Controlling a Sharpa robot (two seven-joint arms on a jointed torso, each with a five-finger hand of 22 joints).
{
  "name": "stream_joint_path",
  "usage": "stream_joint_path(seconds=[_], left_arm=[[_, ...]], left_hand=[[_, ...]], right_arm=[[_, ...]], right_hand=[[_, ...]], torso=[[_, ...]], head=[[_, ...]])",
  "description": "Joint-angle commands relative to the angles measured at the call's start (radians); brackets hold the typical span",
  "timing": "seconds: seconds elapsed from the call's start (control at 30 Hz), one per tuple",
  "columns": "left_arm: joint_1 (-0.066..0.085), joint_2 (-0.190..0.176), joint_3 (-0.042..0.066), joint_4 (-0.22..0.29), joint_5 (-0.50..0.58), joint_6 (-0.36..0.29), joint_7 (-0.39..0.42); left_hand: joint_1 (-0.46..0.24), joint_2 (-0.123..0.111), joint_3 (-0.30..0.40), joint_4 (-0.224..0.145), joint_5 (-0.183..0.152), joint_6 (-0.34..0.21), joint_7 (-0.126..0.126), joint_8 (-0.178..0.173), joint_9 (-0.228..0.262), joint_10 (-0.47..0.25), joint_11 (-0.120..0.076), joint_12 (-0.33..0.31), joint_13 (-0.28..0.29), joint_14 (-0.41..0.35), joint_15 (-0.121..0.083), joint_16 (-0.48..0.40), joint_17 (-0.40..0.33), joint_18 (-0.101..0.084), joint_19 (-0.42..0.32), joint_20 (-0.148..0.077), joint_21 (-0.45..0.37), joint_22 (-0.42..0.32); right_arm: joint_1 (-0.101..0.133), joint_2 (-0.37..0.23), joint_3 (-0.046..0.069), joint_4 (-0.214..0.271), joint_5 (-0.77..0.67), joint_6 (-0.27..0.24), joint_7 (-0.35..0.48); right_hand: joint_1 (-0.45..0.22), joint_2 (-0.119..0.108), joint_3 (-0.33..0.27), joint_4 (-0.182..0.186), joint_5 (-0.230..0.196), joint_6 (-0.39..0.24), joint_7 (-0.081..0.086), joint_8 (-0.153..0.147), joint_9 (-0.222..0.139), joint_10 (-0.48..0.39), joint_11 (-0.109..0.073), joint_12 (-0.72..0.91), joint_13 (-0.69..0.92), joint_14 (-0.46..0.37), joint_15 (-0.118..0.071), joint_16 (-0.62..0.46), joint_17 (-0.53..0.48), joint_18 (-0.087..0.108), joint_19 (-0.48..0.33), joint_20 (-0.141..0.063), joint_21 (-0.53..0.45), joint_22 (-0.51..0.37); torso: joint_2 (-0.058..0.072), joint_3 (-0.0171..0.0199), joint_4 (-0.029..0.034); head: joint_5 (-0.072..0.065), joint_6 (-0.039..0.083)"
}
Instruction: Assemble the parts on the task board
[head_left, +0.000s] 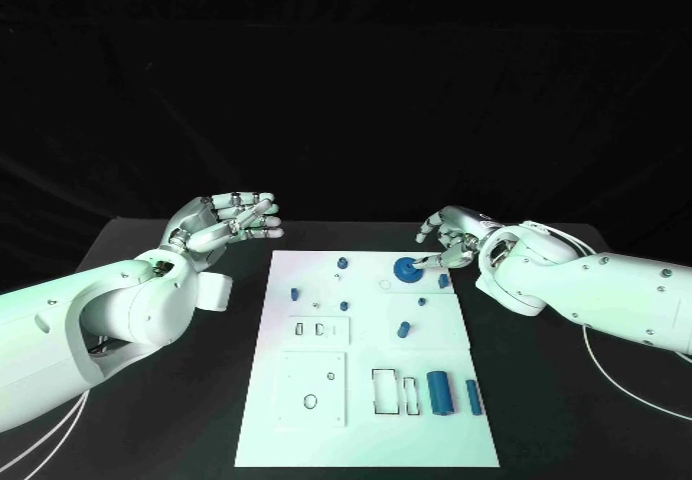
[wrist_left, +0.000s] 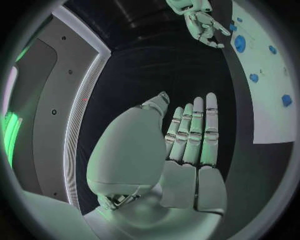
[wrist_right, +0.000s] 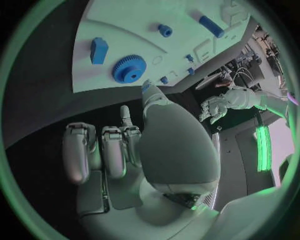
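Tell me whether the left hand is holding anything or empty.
Empty. The left hand hovers beside the task board with its fingers stretched out straight and nothing between them or against the palm.

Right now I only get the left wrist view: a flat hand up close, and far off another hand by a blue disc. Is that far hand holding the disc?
Observer: I cannot tell. In the right wrist view the blue gear lies flat on the task board, and the right hand reaches to the gear's edge.
Operator: What lies at the board's other end?
Observer: The head view shows a thick blue cylinder beside a thinner blue cylinder, next to a rectangular slot.
Operator: And where is my hand?
Observer: The left hand is raised off the board's far left corner and holds nothing.
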Motion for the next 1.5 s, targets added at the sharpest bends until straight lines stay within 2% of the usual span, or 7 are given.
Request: stream_joint_path(seconds=[0.03, 0.33, 0.43, 0.63, 1.0, 1.3, 1.5], left_arm=[[0.001, 0.002, 0.001, 0.002, -0.004, 0.022, 0.006], [0.001, 0.001, 0.001, 0.004, -0.004, 0.022, 0.006], [0.001, -0.001, 0.001, 0.005, -0.004, 0.022, 0.006], [0.001, -0.003, 0.001, 0.006, -0.004, 0.021, 0.005], [0.001, -0.004, 0.001, 0.003, -0.004, 0.021, 0.005], [0.001, -0.003, 0.001, 0.001, -0.004, 0.022, 0.004], [0.001, -0.003, 0.001, 0.003, -0.004, 0.022, 0.003]], left_hand=[[0.000, -0.010, 0.006, 0.002, -0.003, 0.004, 0.016, -0.004, -0.002, 0.004, 0.000, -0.003, 0.000, -0.004, 0.003, -0.006, 0.001, 0.010, 0.004, 0.002, 0.006, 0.000], [0.000, -0.010, 0.006, 0.002, -0.004, 0.004, 0.016, -0.005, -0.002, 0.005, 0.000, -0.004, 0.000, -0.005, 0.003, -0.007, 0.002, 0.010, 0.003, 0.002, 0.006, 0.000], [0.000, -0.010, 0.006, 0.002, -0.004, 0.004, 0.016, -0.005, -0.002, 0.005, 0.000, -0.004, 0.000, -0.005, 0.003, -0.007, 0.002, 0.010, 0.003, 0.002, 0.006, 0.000], [0.000, -0.010, 0.006, 0.002, -0.004, 0.004, 0.016, -0.005, -0.002, 0.005, 0.000, -0.004, 0.000, -0.005, 0.003, -0.007, 0.002, 0.010, 0.003, 0.002, 0.006, 0.000], [0.000, -0.010, 0.006, 0.002, -0.004, 0.004, 0.016, -0.005, -0.002, 0.005, 0.000, -0.004, 0.000, -0.005, 0.003, -0.007, 0.002, 0.010, 0.003, 0.002, 0.006, 0.000], [-0.002, -0.011, 0.007, 0.003, -0.004, 0.005, 0.016, -0.006, -0.002, 0.006, 0.000, -0.007, 0.000, -0.005, 0.003, -0.009, 0.003, 0.010, 0.002, 0.002, 0.007, 0.000], [-0.002, -0.011, 0.007, 0.003, -0.004, 0.005, 0.016, -0.006, -0.002, 0.006, 0.000, -0.007, 0.000, -0.005, 0.003, -0.009, 0.003, 0.010, 0.002, 0.002, 0.007, 0.000]], right_arm=[[-0.005, 0.018, -0.001, -0.017, 0.046, 0.050, -0.001], [-0.022, 0.070, -0.003, -0.068, 0.059, 0.069, 0.011], [-0.029, 0.080, -0.003, -0.078, 0.060, 0.073, 0.012], [-0.034, 0.081, -0.003, -0.081, 0.051, 0.080, 0.009], [-0.036, 0.075, -0.003, -0.078, 0.045, 0.076, 0.012], [-0.036, 0.077, -0.003, -0.083, 0.045, 0.084, 0.015], [-0.038, 0.085, -0.004, -0.101, 0.044, 0.101, 0.010]], right_hand=[[0.007, 0.008, -0.005, -0.001, 0.004, -0.007, 0.001, 0.008, 0.002, 0.065, 0.009, 0.011, 0.203, 0.093, 0.008, 0.004, 0.195, -0.010, 0.007, 0.006, 0.003, 0.111], [0.013, 0.016, 0.001, -0.002, 0.004, -0.009, 0.002, 0.016, 0.003, 0.075, 0.010, 0.028, 0.220, 0.094, 0.010, 0.007, 0.204, -0.012, 0.010, 0.007, 0.008, 0.117], [0.015, 0.019, 0.003, -0.002, 0.004, -0.008, 0.002, 0.019, 0.003, 0.076, 0.010, 0.029, 0.222, 0.094, 0.010, 0.007, 0.204, -0.012, 0.010, 0.008, 0.008, 0.117], [0.019, 0.023, 0.008, -0.004, 0.004, -0.004, 0.001, 0.024, 0.003, 0.078, 0.010, 0.032, 0.225, 0.095, 0.010, 0.007, 0.206, -0.012, 0.012, 0.008, 0.010, 0.121], [0.022, 0.027, 0.013, -0.004, 0.004, 0.007, -0.001, 0.034, 0.005, 0.082, 0.008, 0.038, 0.231, 0.095, 0.009, 0.008, 0.208, -0.013, 0.015, 0.008, 0.014, 0.126], [0.025, 0.049, 0.034, -0.003, 0.004, 0.021, -0.004, 0.040, 0.001, 0.085, 0.006, 0.043, 0.236, 0.095, 0.007, 0.009, 0.210, -0.014, 0.015, 0.006, 0.014, 0.128], [0.025, 0.055, 0.039, -0.003, 0.004, 0.023, -0.004, 0.040, 0.000, 0.085, 0.005, 0.043, 0.236, 0.095, 0.006, 0.009, 0.210, -0.014, 0.015, 0.005, 0.015, 0.129]], torso=[[0.001, -0.0018, 0.0020], [0.001, -0.0039, 0.0034], [0.002, -0.0026, 0.0031], [0.001, -0.0034, 0.0020], [0.000, -0.0004, 0.0017], [0.001, -0.0010, 0.0033], [0.002, -0.0014, 0.0043]], head=[[0.001, -0.002], [0.003, -0.013], [0.003, -0.014], [0.002, -0.018], [0.002, -0.019], [-0.001, -0.019], [-0.001, -0.022]])
